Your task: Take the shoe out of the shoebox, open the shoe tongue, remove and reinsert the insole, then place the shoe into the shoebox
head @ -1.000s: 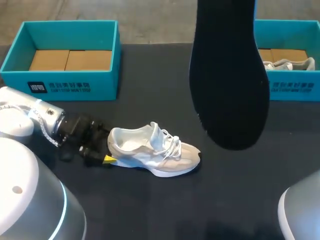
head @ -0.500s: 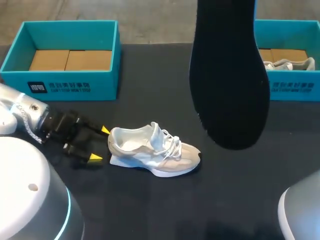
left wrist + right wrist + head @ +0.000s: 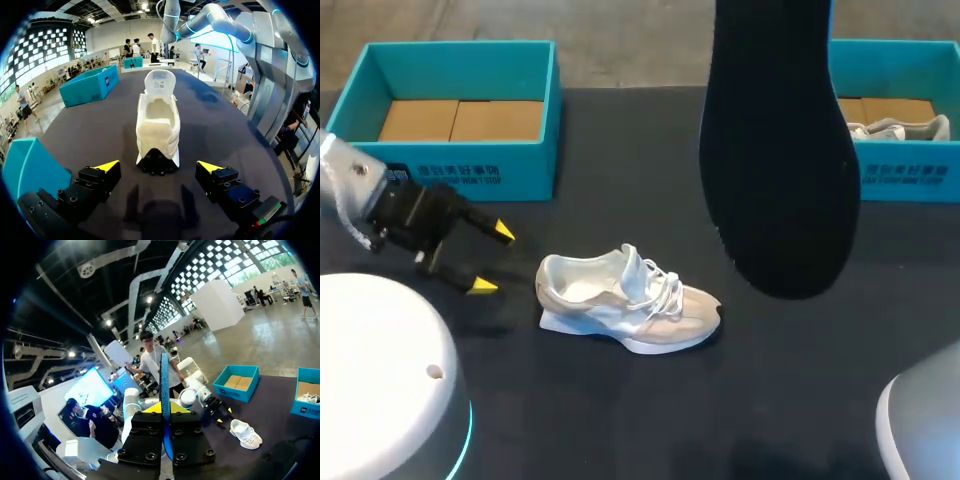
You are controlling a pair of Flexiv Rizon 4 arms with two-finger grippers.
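- Head view: found white-and-beige lace-up sneaker upright on black table, outside teal cardboard shoebox. Left gripper lay near its heel, fingers spread, touching nothing. Flat black foam insole hung above.
- Left wrist view: saw sneaker heel just ahead of left gripper, clear of both tips.
- Right wrist view: recorded right gripper clamped on insole, edge-on.

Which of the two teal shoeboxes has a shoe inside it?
The teal shoebox on the right side: a grey-white shoe lies inside. The left teal shoebox shows only brown cardboard.
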